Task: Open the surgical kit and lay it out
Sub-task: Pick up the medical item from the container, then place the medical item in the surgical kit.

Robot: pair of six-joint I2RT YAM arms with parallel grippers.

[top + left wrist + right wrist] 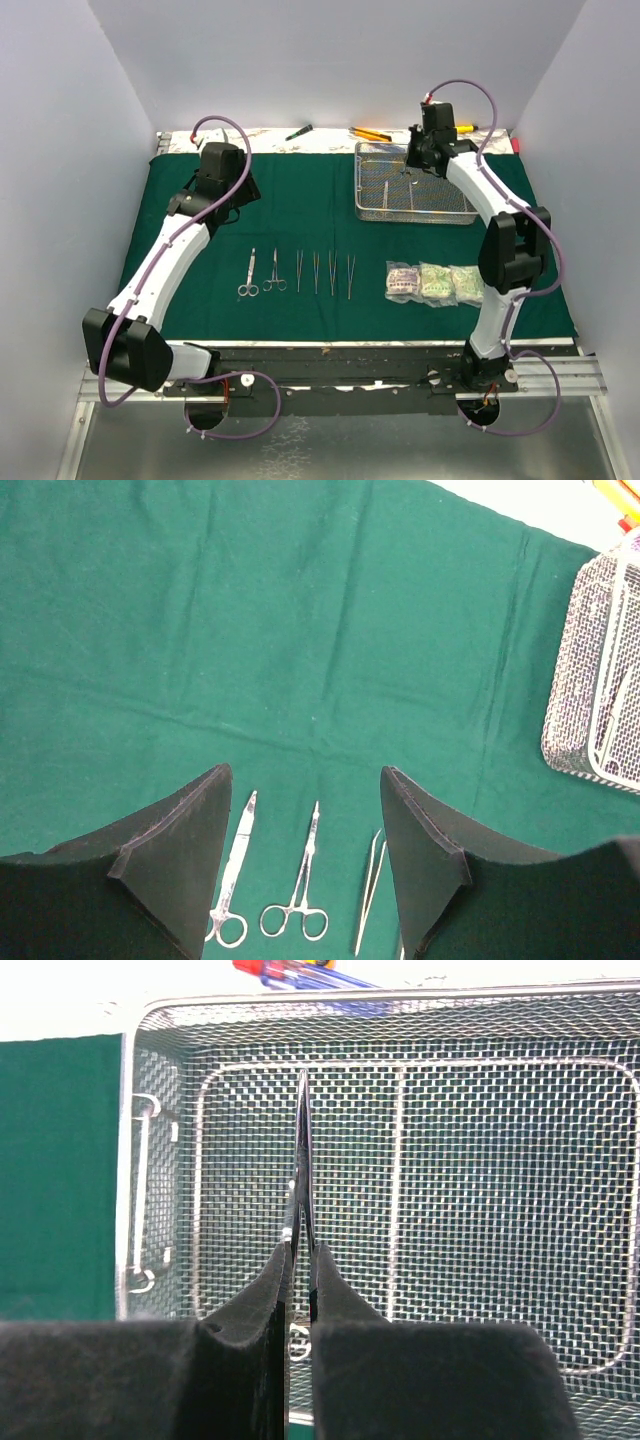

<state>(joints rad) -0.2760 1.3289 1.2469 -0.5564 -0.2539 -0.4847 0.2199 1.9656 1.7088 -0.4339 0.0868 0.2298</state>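
Note:
The dark green cloth (300, 200) lies spread flat. On it, in a row, rest scissors (248, 273), a clamp (274, 272) and several tweezers (332, 272), with three clear packets (436, 282) to their right. The wire-mesh tray (360, 180) stands at the back right. My right gripper (302, 1247) hovers over the tray (128, 1160), shut on a slim steel instrument (303, 1130) that looks like tweezers seen edge-on. My left gripper (305, 772) hangs open above the cloth, and below it I see the scissors (235, 870), the clamp (303, 880) and one pair of tweezers (370, 890).
Loose tools lie on the pale strip behind the cloth: a green-handled one (298, 132), yellow and orange ones (370, 133), and red and blue handles (300, 972) just beyond the tray. White walls close in three sides.

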